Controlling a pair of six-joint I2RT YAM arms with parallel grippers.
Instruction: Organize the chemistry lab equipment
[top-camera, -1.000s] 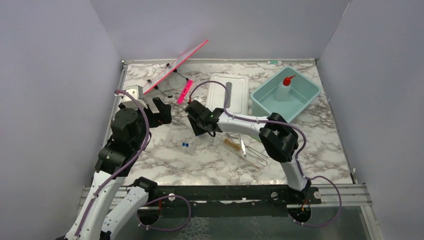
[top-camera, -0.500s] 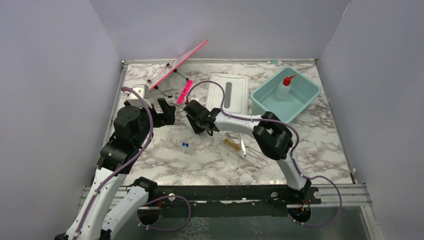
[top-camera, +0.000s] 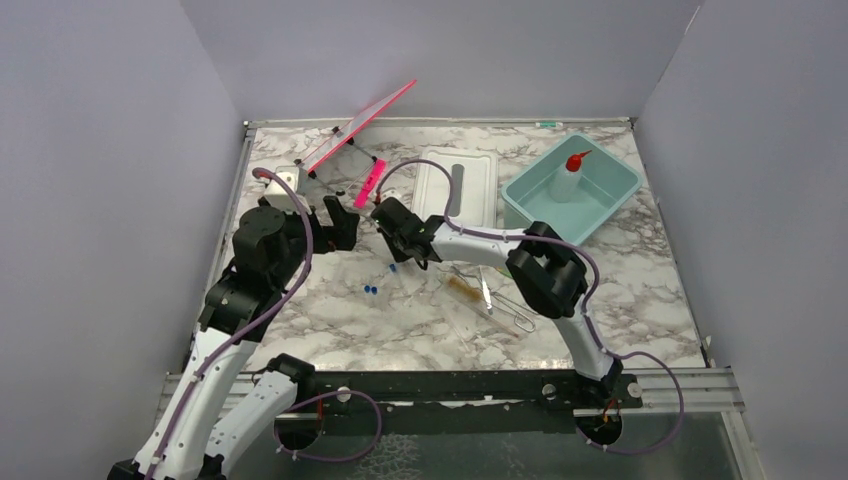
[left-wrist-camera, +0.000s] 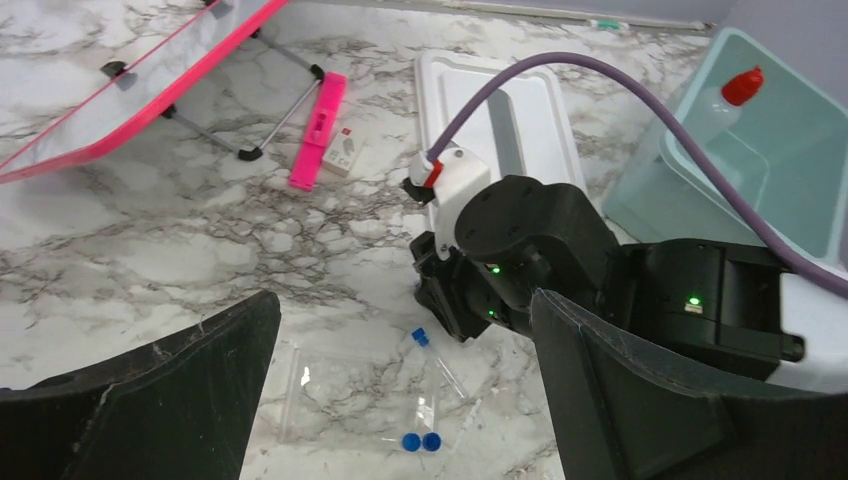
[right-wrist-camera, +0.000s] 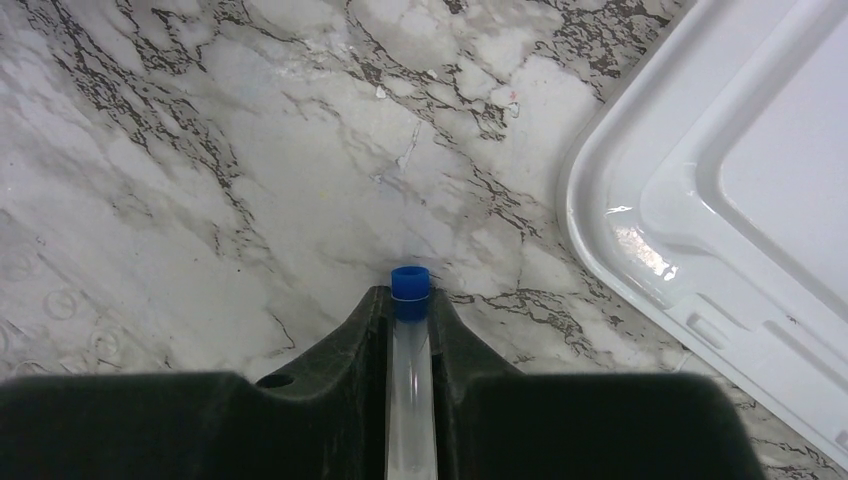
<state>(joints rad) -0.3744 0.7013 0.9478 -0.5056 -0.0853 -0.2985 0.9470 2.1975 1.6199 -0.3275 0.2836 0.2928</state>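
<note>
The right gripper (right-wrist-camera: 410, 300) pinches a tube (right-wrist-camera: 410, 390) at the bottom centre of its view, with the lid (right-wrist-camera: 720, 200) at the right. The left gripper (left-wrist-camera: 400, 330) hangs spread and empty. The tube looks just picked; next it likely needs carrying to the tub (top-camera: 545, 218), upper right of the top view.

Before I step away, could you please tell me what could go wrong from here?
The right gripper pinches a smooth tube lengthwise, with its cap past the fingertips, so it may slip on the way to the tub. The open left gripper hovers close by, so the arms could bump. A low swing might knock the loose tubes lying on the table.
</note>
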